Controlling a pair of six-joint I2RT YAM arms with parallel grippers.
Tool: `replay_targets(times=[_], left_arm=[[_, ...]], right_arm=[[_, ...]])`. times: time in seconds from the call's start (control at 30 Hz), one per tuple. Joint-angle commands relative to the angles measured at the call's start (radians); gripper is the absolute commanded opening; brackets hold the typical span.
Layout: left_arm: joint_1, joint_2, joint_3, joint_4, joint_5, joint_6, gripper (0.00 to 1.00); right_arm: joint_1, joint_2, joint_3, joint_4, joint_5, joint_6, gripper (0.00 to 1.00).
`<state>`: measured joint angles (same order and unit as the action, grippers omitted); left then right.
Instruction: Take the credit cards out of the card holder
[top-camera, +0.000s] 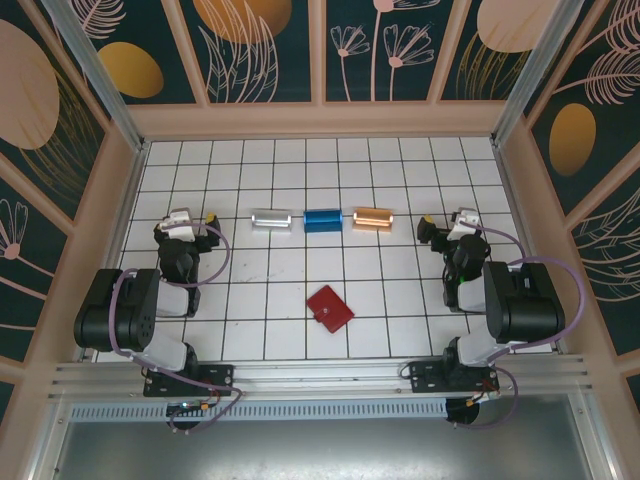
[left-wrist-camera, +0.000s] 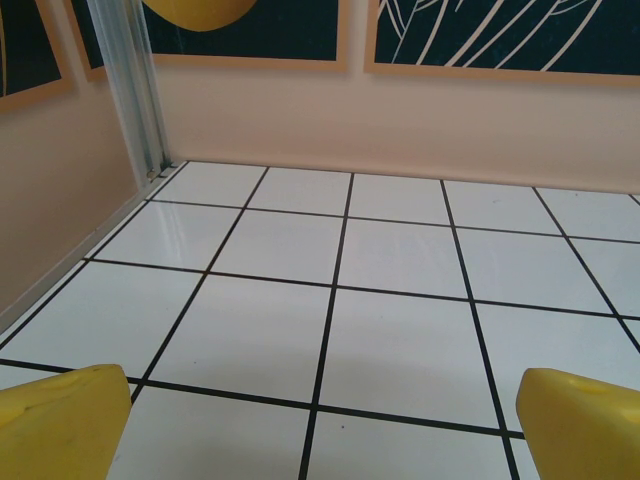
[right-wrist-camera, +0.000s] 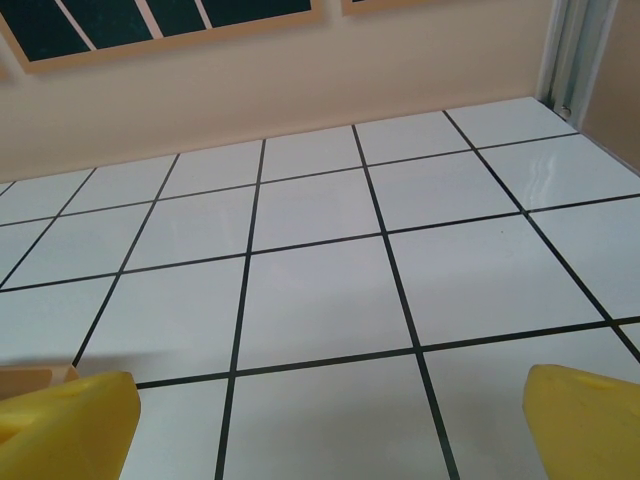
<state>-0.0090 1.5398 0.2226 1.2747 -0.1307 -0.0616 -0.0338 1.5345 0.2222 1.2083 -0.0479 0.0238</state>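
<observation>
card holder (top-camera: 329, 308) folded, mid-table | left claw (left-wrist-camera: 320, 425) spread | right claw (right-wrist-camera: 325, 425) spread

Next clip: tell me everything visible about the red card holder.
The small red squarish card holder lies flat, apparently folded shut, on the white tiled table, turned cornerwise to the grid lines, near the front middle. It looks like matte leather or plastic. Its inside is hidden. Nothing but the table touches it.

Two blk arms w/ chunky rounded joint housings: left arm (top-camera: 128, 312), right arm (top-camera: 522, 300). White/silver wrist blocks (top-camera: 180, 218) at the tips. Lilac cables (top-camera: 227, 250) looped along each, base to wrist. Bright yellow finger pads (left-wrist-camera: 60, 425), smooth, rounded corners. Blk base plates (top-camera: 190, 380).
</observation>
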Motion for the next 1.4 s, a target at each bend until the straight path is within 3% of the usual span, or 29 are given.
replay_targets(times=[0.0, 0.1, 0.3, 0.5, 0.67, 0.97, 1.07, 1.2, 1.37], left_arm=[[0.004, -0.018, 0.01, 0.015, 0.006, -0.015, 0.99], [0.004, -0.077, 0.064, -0.123, -0.044, -0.034, 0.99], [0.003, -0.224, 0.236, -0.536, -0.118, -0.092, 0.99], [-0.003, -0.367, 0.369, -0.92, -0.011, -0.315, 0.99], [-0.085, -0.453, 0.367, -1.112, 0.101, -0.45, 0.98], [-0.313, -0.467, 0.302, -1.221, 0.274, -0.639, 0.95], [-0.385, -0.438, 0.296, -1.21, 0.359, -0.684, 0.95], [-0.506, -0.385, 0.316, -1.23, 0.387, -0.734, 0.96], [-0.621, -0.332, 0.255, -1.124, 0.434, -0.918, 0.97]], right_arm=[[-0.008, 0.004, 0.018, 0.025, -0.004, -0.015, 0.99], [0.017, -0.041, 0.05, -0.06, 0.076, -0.013, 0.99], [0.033, -0.198, 0.185, -0.47, 0.113, 0.016, 0.99], [0.083, -0.393, 0.249, -0.833, 0.027, 0.109, 0.99], [0.176, -0.477, 0.329, -1.127, -0.095, 0.227, 0.96], [0.451, -0.343, 0.461, -1.434, -0.315, 0.256, 0.93], [0.487, -0.293, 0.461, -1.473, -0.434, 0.251, 0.9], [0.517, -0.263, 0.446, -1.474, -0.504, 0.259, 0.89], [0.552, -0.246, 0.404, -1.441, -0.582, 0.31, 0.86]])
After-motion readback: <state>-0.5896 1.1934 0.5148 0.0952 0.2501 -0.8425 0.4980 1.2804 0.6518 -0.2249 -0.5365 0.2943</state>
